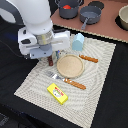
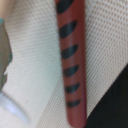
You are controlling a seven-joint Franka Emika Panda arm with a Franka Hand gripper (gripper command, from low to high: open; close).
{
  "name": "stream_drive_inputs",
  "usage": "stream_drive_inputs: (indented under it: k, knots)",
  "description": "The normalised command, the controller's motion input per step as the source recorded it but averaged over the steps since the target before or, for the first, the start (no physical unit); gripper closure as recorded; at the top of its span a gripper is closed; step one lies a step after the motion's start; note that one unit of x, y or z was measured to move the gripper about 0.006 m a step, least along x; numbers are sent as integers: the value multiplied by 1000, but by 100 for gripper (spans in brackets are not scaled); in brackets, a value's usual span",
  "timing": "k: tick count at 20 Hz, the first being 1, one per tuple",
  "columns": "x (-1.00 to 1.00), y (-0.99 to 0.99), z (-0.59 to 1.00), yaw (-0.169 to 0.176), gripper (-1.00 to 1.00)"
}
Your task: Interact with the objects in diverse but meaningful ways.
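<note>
Beige woven cloth, a placemat [image 1: 95, 75], is spread over a dark surface [image 1: 117, 100] and carries most of the small toy kitchen items. A round wooden plate [image 1: 69, 65] is seen near the middle of the mat. A light blue object [image 1: 78, 41] is placed just beyond it, lying tilted. A utensil with an orange-brown handle [image 1: 89, 58] is laid beside the plate toward the exterior view's right, and a utensil with an orange handle [image 1: 74, 83] is laid along the plate's near edge. A yellow rectangular packet with red label [image 1: 57, 93] is set flat near the mat's front edge.

A reddish-brown raised counter is seen at the back. A grey two-handled pot [image 1: 69, 8] holding something red is placed on it, with a dark pan [image 1: 90, 14] beside it and a tan bowl [image 1: 123, 17] at the exterior view's right edge.

The white arm is lowered over the mat at the exterior view's left, and its gripper [image 1: 50, 61] is positioned just beside the plate. A brown sausage [image 2: 71, 60], marked with dark stripes, is shown close up in the wrist view, lying on the cloth at the mat's edge. The jaws are wide open, not closed on the sausage.
</note>
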Motion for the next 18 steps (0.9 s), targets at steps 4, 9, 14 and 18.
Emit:
stream_drive_inputs:
  k: [4, 9, 14, 18]
  knots:
    - [-94, 215, 502, 0, -100]
    - [125, 267, 546, 0, -100]
    - [342, 172, 342, 49, -100]
    - [599, 176, 505, 43, -100]
